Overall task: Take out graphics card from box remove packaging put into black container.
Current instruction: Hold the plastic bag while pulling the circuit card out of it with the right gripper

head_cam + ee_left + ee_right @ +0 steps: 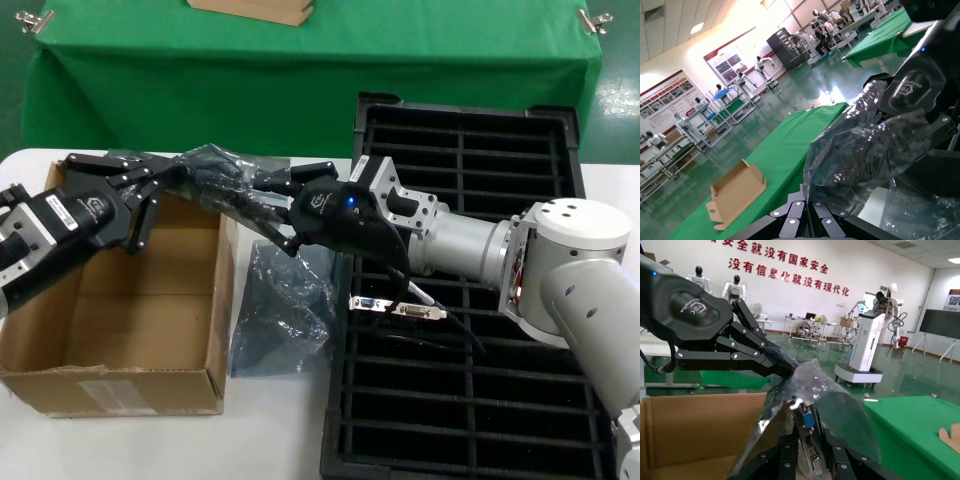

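Both grippers hold a bagged graphics card (813, 452) in the air above the right wall of the open brown box (110, 330). The packaging (215, 175) is a crinkly smoky bag still round the card. My left gripper (160, 180) is shut on the bag's end (865, 145), its jaws pinching the film (809, 205). My right gripper (262, 195) is shut on the card's silver bracket, which shows a blue port and a pale port between the fingers (809, 436). The black container (460, 160) lies under my right arm.
An empty smoky bag (280, 310) lies on the table between the box and the tray. Another card (400, 308) with a silver bracket stands in one of the tray's slots. A green-covered table (300, 70) with a tan cardboard piece (255, 10) stands behind.
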Controlling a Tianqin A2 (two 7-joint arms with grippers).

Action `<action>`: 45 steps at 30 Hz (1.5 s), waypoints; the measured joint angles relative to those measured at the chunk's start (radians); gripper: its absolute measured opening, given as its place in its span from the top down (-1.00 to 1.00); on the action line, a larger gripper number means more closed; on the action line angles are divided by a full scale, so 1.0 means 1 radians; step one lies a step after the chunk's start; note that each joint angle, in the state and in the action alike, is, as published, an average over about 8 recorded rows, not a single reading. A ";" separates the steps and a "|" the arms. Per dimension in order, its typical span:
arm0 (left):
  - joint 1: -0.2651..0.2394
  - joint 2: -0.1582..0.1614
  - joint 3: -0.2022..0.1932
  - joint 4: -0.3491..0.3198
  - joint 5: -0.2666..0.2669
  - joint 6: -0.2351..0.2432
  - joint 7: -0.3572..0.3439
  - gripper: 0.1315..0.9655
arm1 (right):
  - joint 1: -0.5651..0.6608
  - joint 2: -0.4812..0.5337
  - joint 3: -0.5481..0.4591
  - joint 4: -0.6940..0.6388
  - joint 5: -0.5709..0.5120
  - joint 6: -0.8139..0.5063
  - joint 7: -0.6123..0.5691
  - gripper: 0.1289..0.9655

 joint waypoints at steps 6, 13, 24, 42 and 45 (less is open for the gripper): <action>-0.016 0.008 -0.002 0.032 0.009 -0.012 0.025 0.98 | -0.011 0.005 -0.004 0.035 -0.014 0.013 0.029 0.74; -0.047 0.023 -0.009 0.081 0.008 -0.014 0.076 0.98 | -0.013 0.019 -0.021 0.078 -0.040 0.035 0.080 0.80; -0.085 0.050 -0.026 0.153 -0.007 0.008 0.189 0.98 | 0.040 0.038 -0.029 0.081 -0.064 0.051 0.121 0.83; -0.138 0.099 -0.166 0.279 -0.104 0.042 0.437 0.98 | -0.083 0.150 -0.063 0.681 -0.456 -0.043 0.734 0.84; -0.142 0.109 -0.182 0.302 -0.119 0.052 0.465 0.98 | -0.104 0.149 -0.011 0.793 -0.593 -0.138 0.872 0.84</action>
